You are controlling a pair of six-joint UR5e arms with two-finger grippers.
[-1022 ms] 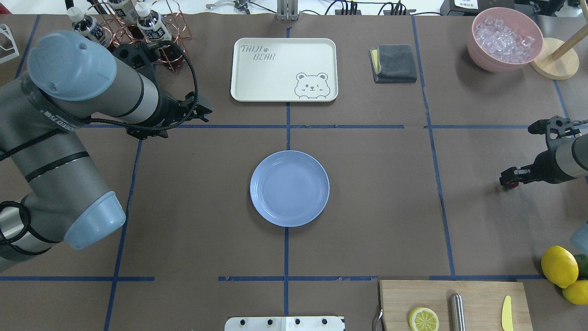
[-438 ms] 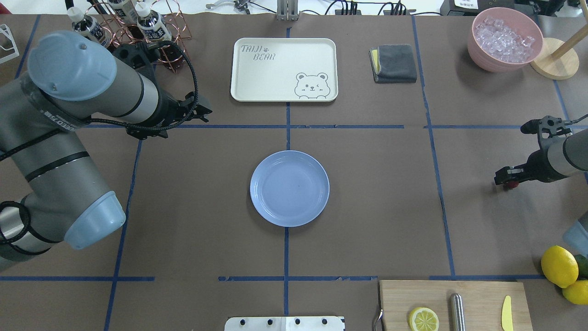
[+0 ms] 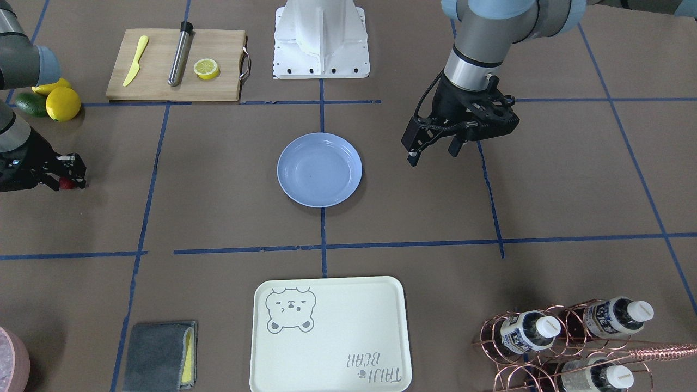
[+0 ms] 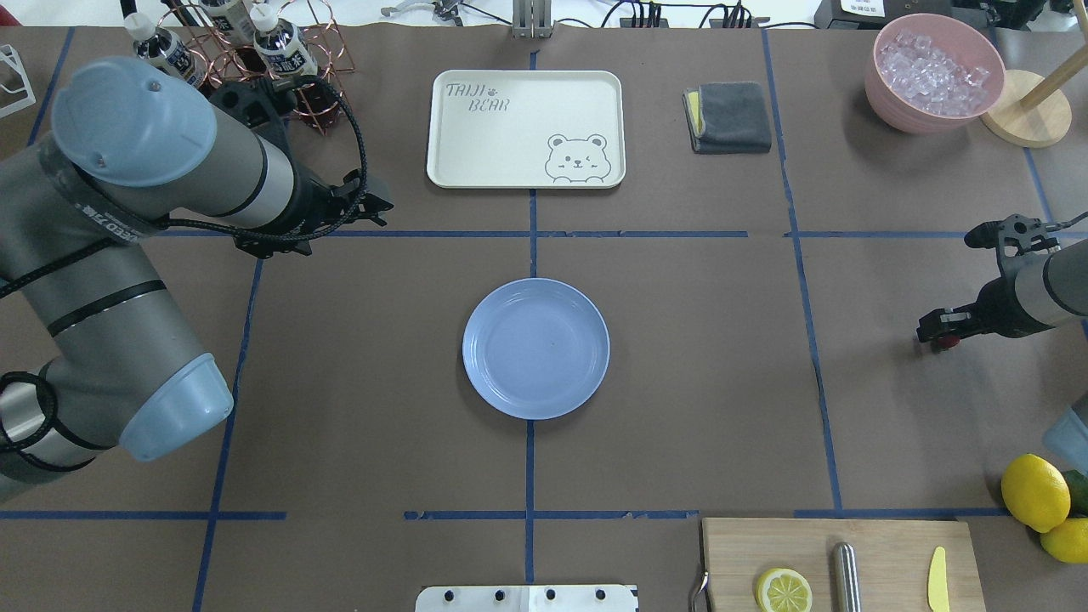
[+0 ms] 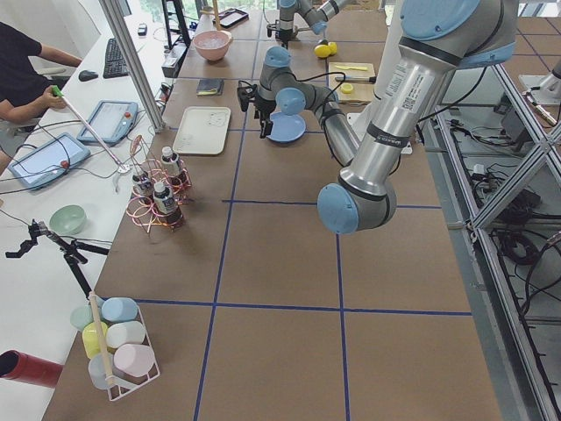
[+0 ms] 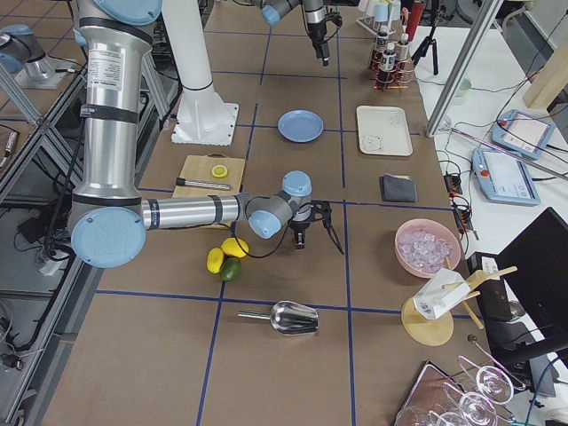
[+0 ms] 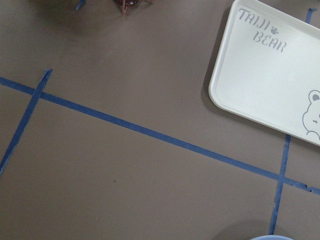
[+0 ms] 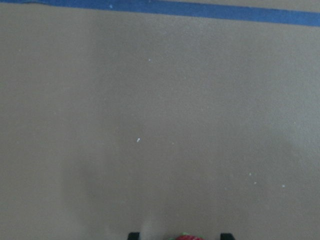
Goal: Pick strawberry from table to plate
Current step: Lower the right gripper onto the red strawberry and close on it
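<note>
The left end effector (image 3: 434, 154) hangs wide open over the bench's (image 4: 680, 382) far left part, well apart from the berry. The plate (image 4: 535, 348) sits at the bench's centre. Near the right edge, the right end effector (image 4: 931, 331) is narrowed about the strawberry (image 4: 945, 342), not yet gripping it. The plate lies to its left, well apart, so the carry likely runs leftward.

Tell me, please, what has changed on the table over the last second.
The right gripper, part open around the strawberry, shifted slightly toward the plate, the berry staying in place; nearly all of that move came early in the second. The left gripper stayed open and still. The plate is still empty, and nothing else moved.
</note>
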